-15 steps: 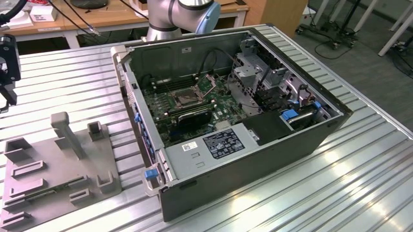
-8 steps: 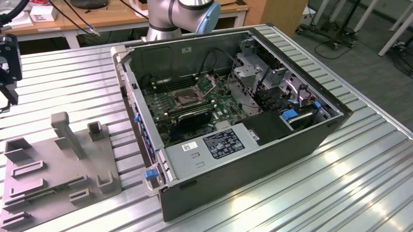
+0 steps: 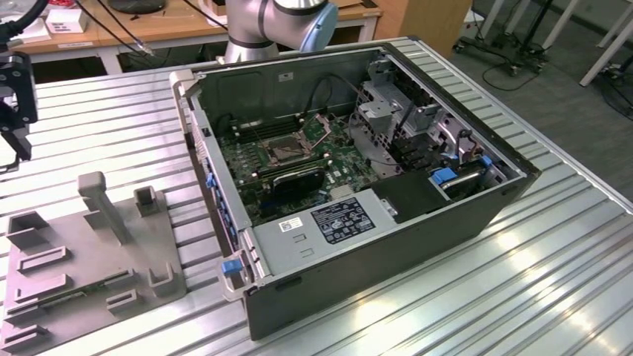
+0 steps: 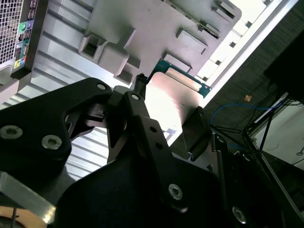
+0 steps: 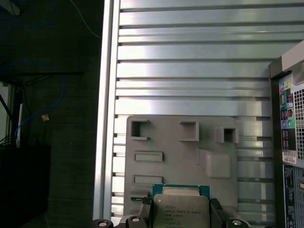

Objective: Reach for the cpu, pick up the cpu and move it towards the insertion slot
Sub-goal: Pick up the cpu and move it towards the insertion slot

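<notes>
The jaws squeeze the cpu (image 5: pixel 180 213) by two sides, over the grey tray (image 5: pixel 180 156). Best keep it flat and go slowly toward the insertion slot (image 3: pixel 282 150), on the exterior view's right.

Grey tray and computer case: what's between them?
Only bare ribbed table, in the exterior view: the grey tray and the computer case stand apart. In the first wrist view the gripper holds the cpu.
</notes>
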### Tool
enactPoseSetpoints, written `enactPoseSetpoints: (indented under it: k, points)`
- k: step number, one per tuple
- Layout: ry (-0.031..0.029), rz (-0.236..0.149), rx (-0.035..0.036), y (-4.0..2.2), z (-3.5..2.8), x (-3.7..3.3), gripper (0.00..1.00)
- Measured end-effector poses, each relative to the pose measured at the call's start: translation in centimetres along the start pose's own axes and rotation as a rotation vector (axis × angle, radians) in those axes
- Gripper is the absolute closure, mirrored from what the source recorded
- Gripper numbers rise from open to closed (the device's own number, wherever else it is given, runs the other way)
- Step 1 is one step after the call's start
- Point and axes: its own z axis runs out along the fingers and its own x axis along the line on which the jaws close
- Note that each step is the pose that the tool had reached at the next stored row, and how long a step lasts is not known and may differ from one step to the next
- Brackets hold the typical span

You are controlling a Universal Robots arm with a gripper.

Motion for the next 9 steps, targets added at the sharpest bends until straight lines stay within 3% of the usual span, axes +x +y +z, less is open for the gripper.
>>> enactPoseSetpoints:
  k: [9]
  points:
    - [0.0, 0.0, 0.0001, -0.01, 0.0, -0.2, 0.45]
